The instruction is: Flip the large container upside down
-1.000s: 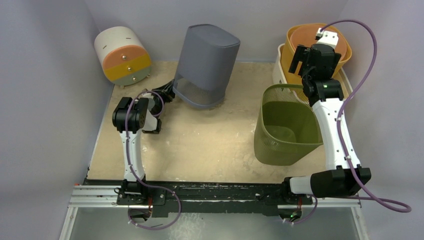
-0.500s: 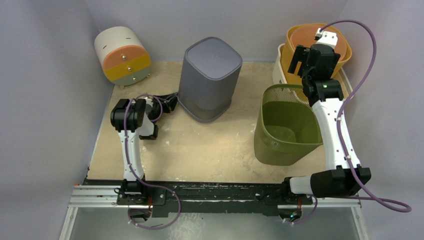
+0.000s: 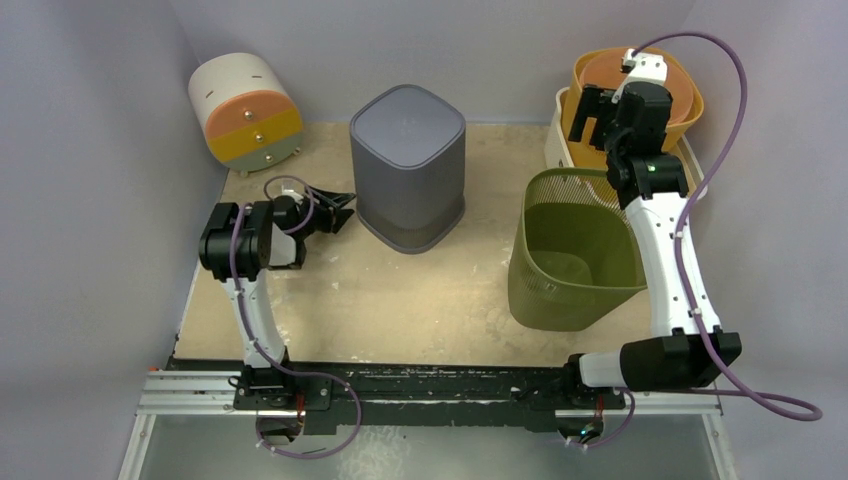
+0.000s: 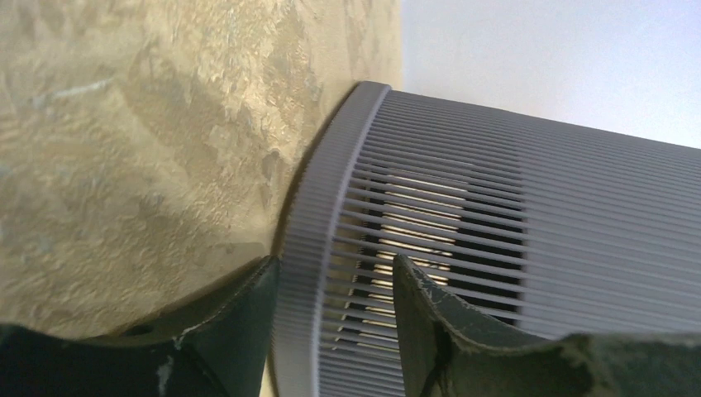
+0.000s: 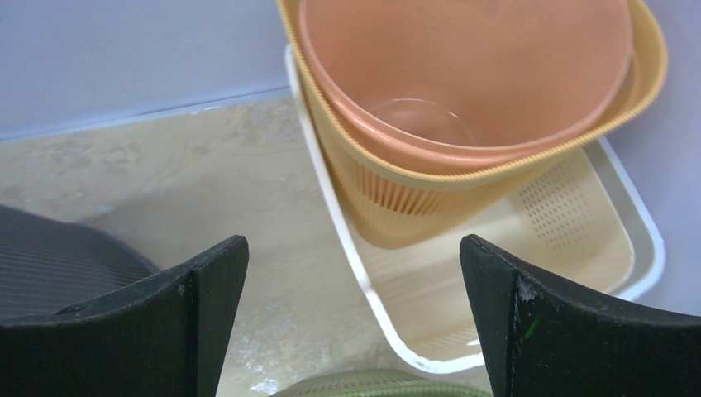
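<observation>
One grey slatted plastic container (image 3: 408, 175) stands upside down on the sandy desk (image 3: 420, 300), with its closed base on top.

It is at about 12 o'clock on the desk in the top view, with its rim down on the surface. The left claw (image 3: 345, 207) is low at the container's 8 o'clock, its two fingers apart in a medium gap and holding nothing. In the left wrist view the rim band shows between the fingertips, but I cannot tell if they touch it. The right claw (image 3: 592, 112) hangs at 2 o'clock, opened wide and empty. It is above an orange plastic tub (image 5: 463, 74) nested in a yellow slatted basket (image 5: 388, 198), which sits in a white tray (image 5: 641, 240). An olive-green mesh bin (image 3: 570, 255) stands upright at 3 o'clock, apart from the grey container.
</observation>
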Tool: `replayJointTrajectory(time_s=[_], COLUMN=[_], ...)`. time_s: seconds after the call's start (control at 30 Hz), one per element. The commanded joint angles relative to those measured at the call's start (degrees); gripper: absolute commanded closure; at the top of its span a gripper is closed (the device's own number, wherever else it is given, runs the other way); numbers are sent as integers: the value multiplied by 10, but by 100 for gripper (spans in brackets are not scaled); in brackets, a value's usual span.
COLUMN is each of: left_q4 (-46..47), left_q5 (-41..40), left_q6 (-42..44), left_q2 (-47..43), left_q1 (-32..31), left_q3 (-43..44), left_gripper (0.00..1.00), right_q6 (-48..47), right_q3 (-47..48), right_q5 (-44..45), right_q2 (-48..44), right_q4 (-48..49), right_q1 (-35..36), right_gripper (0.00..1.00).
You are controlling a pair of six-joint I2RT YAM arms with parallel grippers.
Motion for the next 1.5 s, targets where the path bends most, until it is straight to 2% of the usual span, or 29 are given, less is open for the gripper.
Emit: replayJointTrajectory(time_s=[0.0,0.13,0.23,0.4,0.53,0.8,1.03,1.3,1.47], left_q4=[-334,-527,-632,-722,-775,-794,-772,-797,-804], left_q5=[-67,-128,-168,-201,-218,-250,-272,-290,-296], left_q6=[197,297,342,382,412,445,447,487,498], left_q2=[-57,-130,-179,-262,-312,-371,-408,-400,-388], left_q1=[18,19,21,21,21,21,21,21,21], left_q3=[46,121,163,219,313,479,529,603,650], left_gripper=[44,42,41,41,40,39,38,36,35], right_q6=[-11,-11,-10,-31,-7,20,100,121,155], right_q3=[56,94,121,155,145,124,99,192,300], right_q5=[-79,-141,-194,-218,-273,-393,-513,-524,-561], right_q2=[12,28,46,97,118,135,184,301,392], right_q4=[13,5,-1,-21,-20,-29,54,43,59], right_q1=[1,14,40,133,160,166,169,201,247], right_gripper=[0,0,0,0,0,0,0,0,0])
